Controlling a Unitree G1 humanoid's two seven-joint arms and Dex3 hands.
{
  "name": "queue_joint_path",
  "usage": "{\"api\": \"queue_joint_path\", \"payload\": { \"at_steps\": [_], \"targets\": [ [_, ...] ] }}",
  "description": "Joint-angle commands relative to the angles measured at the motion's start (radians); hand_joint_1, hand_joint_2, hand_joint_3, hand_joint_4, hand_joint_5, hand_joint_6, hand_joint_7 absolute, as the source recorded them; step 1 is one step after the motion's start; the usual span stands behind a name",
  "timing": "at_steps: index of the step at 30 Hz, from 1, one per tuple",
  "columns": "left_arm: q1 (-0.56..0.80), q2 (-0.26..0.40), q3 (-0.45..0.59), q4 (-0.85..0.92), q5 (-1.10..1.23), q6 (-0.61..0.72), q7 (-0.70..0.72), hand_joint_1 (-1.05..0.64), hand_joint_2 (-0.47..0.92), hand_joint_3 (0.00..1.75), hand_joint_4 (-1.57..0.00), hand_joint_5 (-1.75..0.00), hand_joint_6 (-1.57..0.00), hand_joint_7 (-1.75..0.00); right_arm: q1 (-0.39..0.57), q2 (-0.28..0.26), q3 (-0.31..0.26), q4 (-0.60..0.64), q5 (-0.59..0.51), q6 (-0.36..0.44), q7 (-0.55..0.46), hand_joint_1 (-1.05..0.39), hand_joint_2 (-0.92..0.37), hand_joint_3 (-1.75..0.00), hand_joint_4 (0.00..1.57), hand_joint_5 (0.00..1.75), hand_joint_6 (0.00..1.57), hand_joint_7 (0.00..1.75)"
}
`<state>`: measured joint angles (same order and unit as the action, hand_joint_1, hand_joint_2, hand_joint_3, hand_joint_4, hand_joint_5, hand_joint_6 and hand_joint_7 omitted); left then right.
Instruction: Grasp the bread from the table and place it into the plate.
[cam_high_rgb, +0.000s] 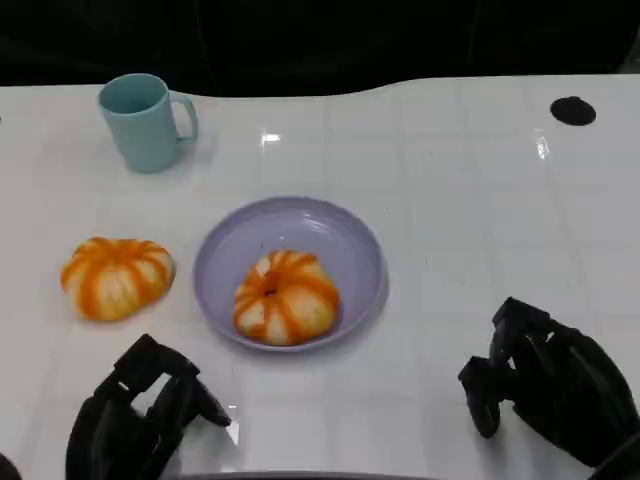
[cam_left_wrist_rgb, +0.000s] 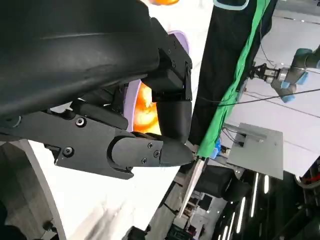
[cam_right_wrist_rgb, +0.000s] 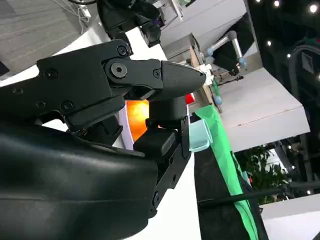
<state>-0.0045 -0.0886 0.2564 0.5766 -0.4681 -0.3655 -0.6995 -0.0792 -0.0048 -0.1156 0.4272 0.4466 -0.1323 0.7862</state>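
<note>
One orange-and-white striped bread (cam_high_rgb: 286, 297) lies inside the lavender plate (cam_high_rgb: 340, 235) at the table's middle. A second striped bread (cam_high_rgb: 117, 277) sits on the white table just left of the plate. My left hand (cam_high_rgb: 140, 410) hovers at the near edge, below the loose bread, holding nothing, with its fingers closed. My right hand (cam_high_rgb: 545, 380) is at the near right, away from the plate, with nothing in it. The left wrist view shows my left hand (cam_left_wrist_rgb: 150, 125) with the plate's rim (cam_left_wrist_rgb: 131, 97) and bread (cam_left_wrist_rgb: 146, 111) behind it. Bread (cam_right_wrist_rgb: 137, 117) shows behind my right hand (cam_right_wrist_rgb: 150, 100) in the right wrist view.
A light teal mug (cam_high_rgb: 145, 122) stands at the back left of the table. A small black disc (cam_high_rgb: 573, 110) lies at the back right. The table's far edge meets a dark background.
</note>
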Motion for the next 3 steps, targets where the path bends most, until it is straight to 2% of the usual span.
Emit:
{"api": "queue_joint_path", "payload": {
  "at_steps": [1, 3],
  "targets": [
    [0.003, 0.017, 0.004, 0.003, 0.002, -0.005, 0.002, -0.52, 0.92, 0.27, -0.59, -1.75, -0.5, -1.5, 0.011, -0.022, -0.009, -0.008, 0.001, 0.006, 0.002, -0.51, -0.92, -0.41, 1.0, 1.75, 0.79, 1.75],
    [0.0, 0.018, 0.006, 0.01, -0.002, -0.006, -0.003, -0.52, 0.92, 0.26, -0.59, -1.75, -0.5, -1.5, 0.007, -0.023, -0.007, -0.002, -0.006, 0.002, -0.001, -0.52, -0.92, -0.4, 1.01, 1.75, 0.79, 1.75]
  ]
}}
